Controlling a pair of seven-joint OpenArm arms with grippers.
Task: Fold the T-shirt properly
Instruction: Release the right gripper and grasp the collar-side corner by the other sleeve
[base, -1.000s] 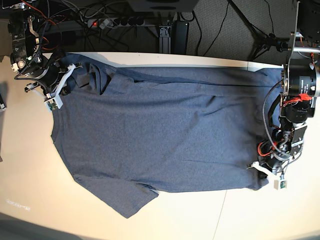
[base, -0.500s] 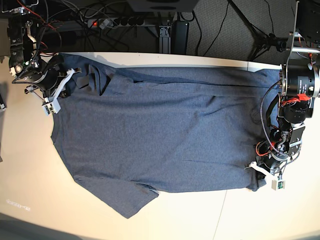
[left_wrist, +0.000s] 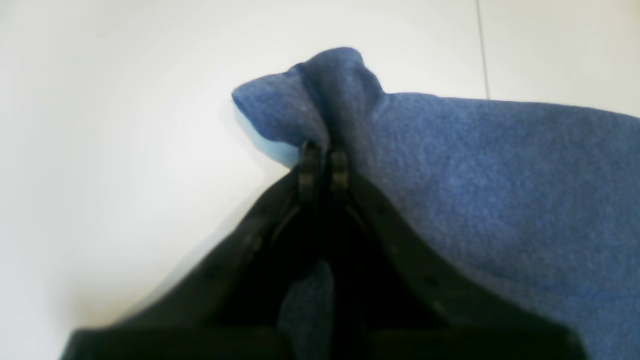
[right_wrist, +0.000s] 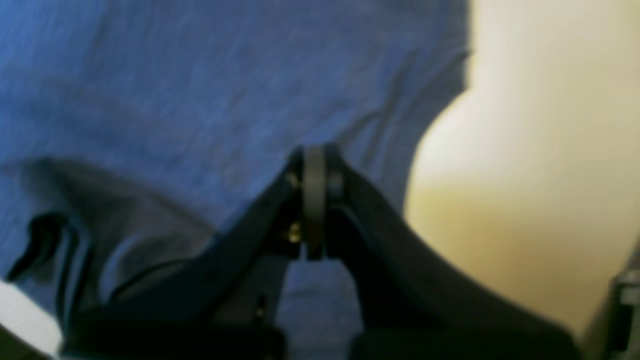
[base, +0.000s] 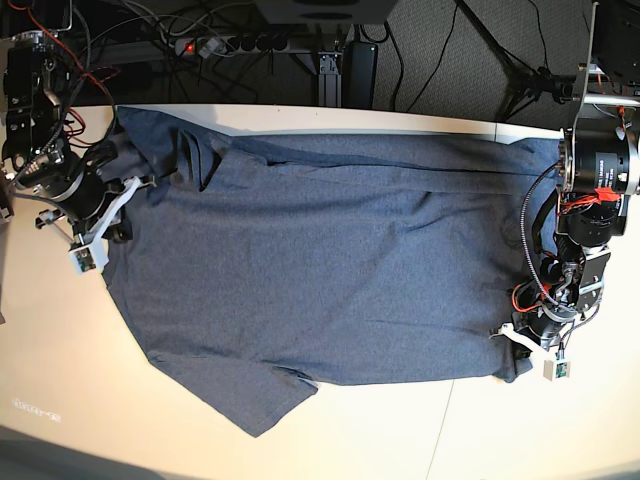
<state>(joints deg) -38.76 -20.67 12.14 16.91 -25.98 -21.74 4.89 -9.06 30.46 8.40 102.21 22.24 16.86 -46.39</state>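
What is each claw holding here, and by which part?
Only the left claw holds the T-shirt. The left claw is shut on a bunched corner at its hem end. The right claw is shut on nothing.

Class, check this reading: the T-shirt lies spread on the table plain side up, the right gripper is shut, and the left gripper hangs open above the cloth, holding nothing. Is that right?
Not quite. The left gripper is not open and empty: the left wrist view shows its jaws shut on a bunched corner of the T-shirt. The rest stands: the shirt lies spread plain side up on the table, and the right gripper is shut.
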